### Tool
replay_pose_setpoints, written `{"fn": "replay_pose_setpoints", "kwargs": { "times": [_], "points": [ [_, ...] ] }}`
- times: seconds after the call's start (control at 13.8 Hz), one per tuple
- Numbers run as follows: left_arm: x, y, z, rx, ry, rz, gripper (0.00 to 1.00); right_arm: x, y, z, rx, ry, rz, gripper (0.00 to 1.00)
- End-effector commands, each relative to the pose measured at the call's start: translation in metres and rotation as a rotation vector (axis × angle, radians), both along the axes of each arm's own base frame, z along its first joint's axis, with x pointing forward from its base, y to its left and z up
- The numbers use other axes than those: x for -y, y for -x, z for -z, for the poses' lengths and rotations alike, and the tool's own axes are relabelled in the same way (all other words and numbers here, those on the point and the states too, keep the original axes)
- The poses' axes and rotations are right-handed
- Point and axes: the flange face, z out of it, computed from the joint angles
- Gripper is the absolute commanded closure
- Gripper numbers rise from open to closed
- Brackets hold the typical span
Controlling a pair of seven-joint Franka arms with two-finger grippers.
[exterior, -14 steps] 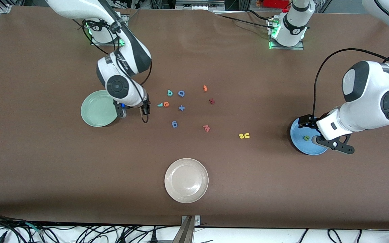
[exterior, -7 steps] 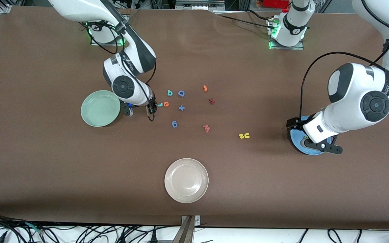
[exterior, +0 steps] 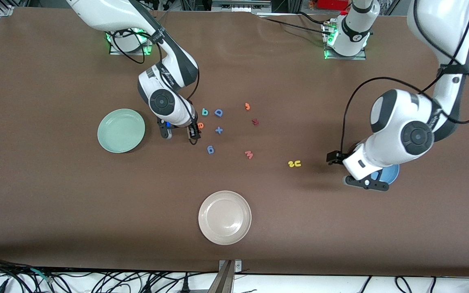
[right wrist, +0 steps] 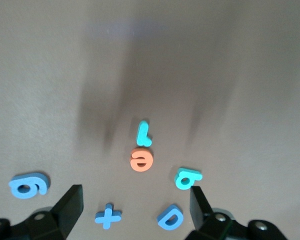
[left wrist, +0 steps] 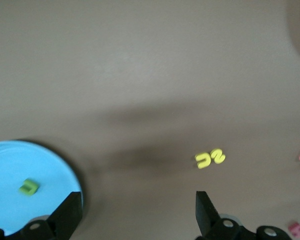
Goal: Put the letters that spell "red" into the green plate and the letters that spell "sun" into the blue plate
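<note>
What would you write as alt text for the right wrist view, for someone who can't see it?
Seen from above between the open right gripper, an orange "e" lies on the brown table touching a teal "r", with a teal "b" shape close beside them. Around these lie a blue "6", a blue plus sign and a blue "D".

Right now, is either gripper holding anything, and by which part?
Nothing is held. The left gripper is open over bare table beside the blue plate; the right gripper is open above the orange "e" and teal "r".
</note>
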Motion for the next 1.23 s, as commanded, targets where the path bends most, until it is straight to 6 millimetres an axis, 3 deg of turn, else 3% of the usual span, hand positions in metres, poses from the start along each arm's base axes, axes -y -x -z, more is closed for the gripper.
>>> {"fn": "replay_pose_setpoints", "kwargs": {
  "times": [0.0, 0.44, 0.8, 1.02, 1.16],
  "points": [
    [-0.001, -0.007, 0.009, 0.01, 0.002, -0.012, 0.0, -0.006, 0.005, 0.011, 0.006, -0.007, 0.029, 0.06],
    [0.031, -0.005, 0.048, 0.03, -0.039, 0.001, 0.0, 0.006, 0.024, 0.044, 0.02, 0.018, 0.0, 0.12],
    [0.072, 0.002, 0.089, 0.04, -0.034, -0.052, 0.0, 0.007, 0.026, 0.048, 0.034, 0.009, 0.003, 0.19],
    [0.075, 0.005, 0.109, 0.051, -0.108, -0.02, 0.0, 0.003, 0.026, 0.053, 0.05, -0.006, 0.004, 0.28],
    [0.086, 0.01, 0.119, 0.058, -0.152, -0.025, 0.0, 0.003, 0.027, 0.056, 0.05, -0.007, 0.005, 0.28]
  ]
}}
